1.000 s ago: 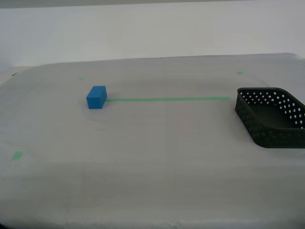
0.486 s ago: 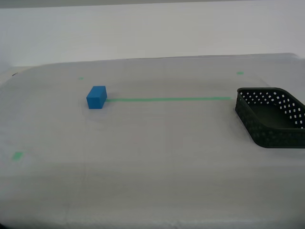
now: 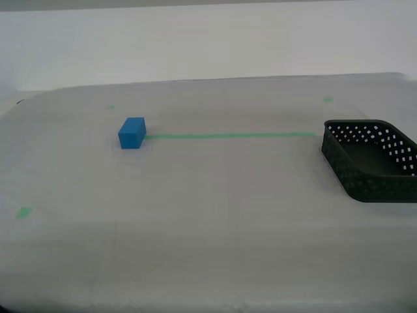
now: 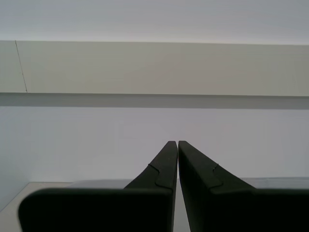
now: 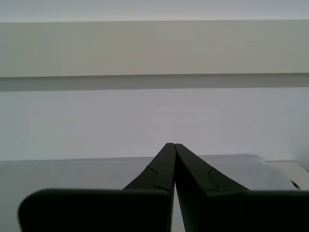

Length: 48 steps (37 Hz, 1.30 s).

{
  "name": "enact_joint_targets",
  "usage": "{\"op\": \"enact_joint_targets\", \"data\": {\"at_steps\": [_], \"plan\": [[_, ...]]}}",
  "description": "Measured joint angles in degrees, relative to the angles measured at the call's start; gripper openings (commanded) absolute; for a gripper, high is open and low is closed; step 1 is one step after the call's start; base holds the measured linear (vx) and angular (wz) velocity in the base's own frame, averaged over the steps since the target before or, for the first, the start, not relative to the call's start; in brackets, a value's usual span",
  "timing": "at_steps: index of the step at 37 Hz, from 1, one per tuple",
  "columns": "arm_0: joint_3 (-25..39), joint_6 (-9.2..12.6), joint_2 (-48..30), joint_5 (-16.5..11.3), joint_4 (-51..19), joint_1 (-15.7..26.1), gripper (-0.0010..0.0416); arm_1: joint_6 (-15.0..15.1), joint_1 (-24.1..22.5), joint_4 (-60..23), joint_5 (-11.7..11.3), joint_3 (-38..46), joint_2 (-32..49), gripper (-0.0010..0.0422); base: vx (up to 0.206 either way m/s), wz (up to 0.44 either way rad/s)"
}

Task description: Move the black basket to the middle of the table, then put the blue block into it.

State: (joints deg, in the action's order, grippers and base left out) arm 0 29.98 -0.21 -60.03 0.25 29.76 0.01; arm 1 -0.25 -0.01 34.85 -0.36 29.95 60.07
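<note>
The black basket [image 3: 373, 158] stands empty at the exterior view's right edge, partly cut off by the frame. The blue block [image 3: 132, 133] sits toward the exterior view's left, at the end of a thin green tape line [image 3: 231, 135] on the table [image 3: 208, 215]. Neither arm appears in the exterior view. My first gripper [image 5: 170, 145] is shut with nothing between its tips, looking at a pale wall over the table's far edge. My second gripper [image 4: 174, 143] is likewise shut and empty. Neither wrist view shows the basket or the block.
Small green tape bits lie on the cloth: one near the front [image 3: 24, 212] at the exterior view's left, others near the back [image 3: 328, 100]. A white wall rises behind the table.
</note>
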Motion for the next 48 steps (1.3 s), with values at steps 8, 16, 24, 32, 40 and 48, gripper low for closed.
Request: {"op": "enact_joint_targets", "data": {"at_steps": [8,16,24,32,40,48], "plan": [[0.8,0.0,0.0,0.0,-2.7,0.1,0.0000,0.0,0.0,0.0,0.0,0.0,0.0,0.0000,0.000,0.000],[5.4,0.0,0.0,0.0,-13.5,0.0,-0.0001,0.0,0.0,0.0,0.0,0.0,0.0,0.0000,0.000,0.000],[10.6,0.0,0.0,0.0,-27.8,0.0,-0.0001,0.0,0.0,0.0,0.0,0.0,0.0,0.0000,0.000,0.000],[16.2,0.1,0.0,0.0,-42.3,0.0,-0.0001,0.0,0.0,0.0,0.0,0.0,0.0,0.0000,0.000,0.000],[22.7,0.6,-1.0,0.0,-55.1,0.0,-0.0001,0.0,0.0,0.0,0.0,0.0,0.0,0.0000,0.000,0.000],[28.3,1.2,-4.1,0.0,-64.4,0.0,-0.0001,0.0,0.0,0.0,0.0,0.0,0.0,0.0000,0.000,0.000]]}}
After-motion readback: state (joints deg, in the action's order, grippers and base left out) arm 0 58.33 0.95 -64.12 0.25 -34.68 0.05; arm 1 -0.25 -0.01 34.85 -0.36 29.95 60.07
